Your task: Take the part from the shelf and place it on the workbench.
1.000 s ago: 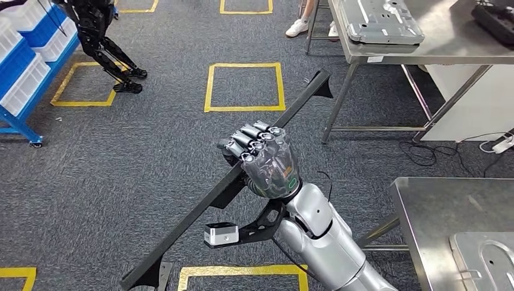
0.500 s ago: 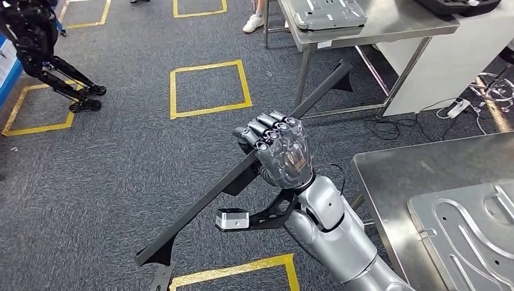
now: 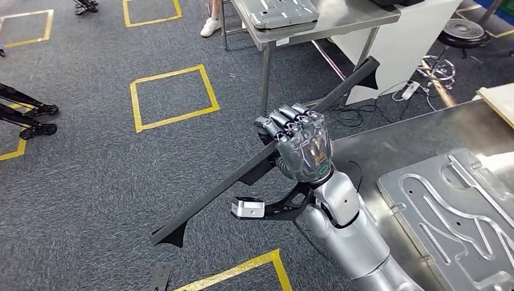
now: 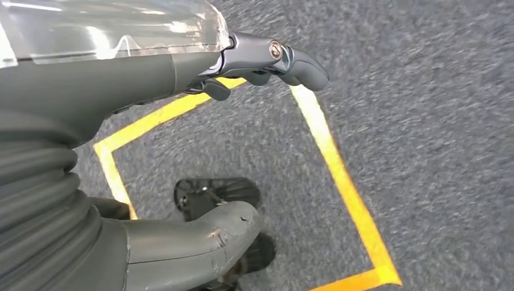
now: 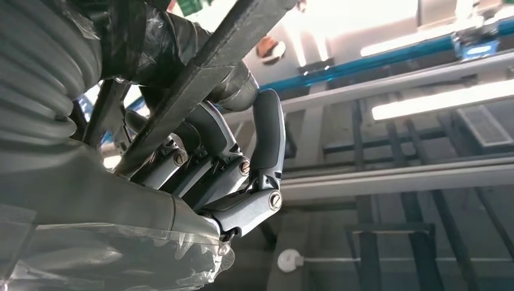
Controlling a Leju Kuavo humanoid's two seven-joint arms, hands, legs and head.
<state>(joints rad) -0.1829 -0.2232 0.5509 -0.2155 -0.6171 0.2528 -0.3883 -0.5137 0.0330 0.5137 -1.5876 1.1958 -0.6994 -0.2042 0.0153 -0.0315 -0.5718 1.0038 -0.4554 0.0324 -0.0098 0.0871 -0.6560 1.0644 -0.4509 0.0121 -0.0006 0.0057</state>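
— Where was the part?
— My right hand (image 3: 301,145) gripped the long black bar (image 3: 206,200) mid-length, beside the steel workbench (image 3: 388,151).
— And the left hand (image 4: 182,66)?
— Fingers apart, holding nothing, I think; the view was partial.

Hidden and cut-off parts

The middle of the long black part (image 3: 267,159) is covered by the right hand (image 3: 301,148) gripping it. The desk (image 3: 388,151) and the metal panel (image 3: 454,212) on it are cut off at the picture's edge. The left hand (image 4: 91,73) is cropped, and the floor beyond it is blurred.
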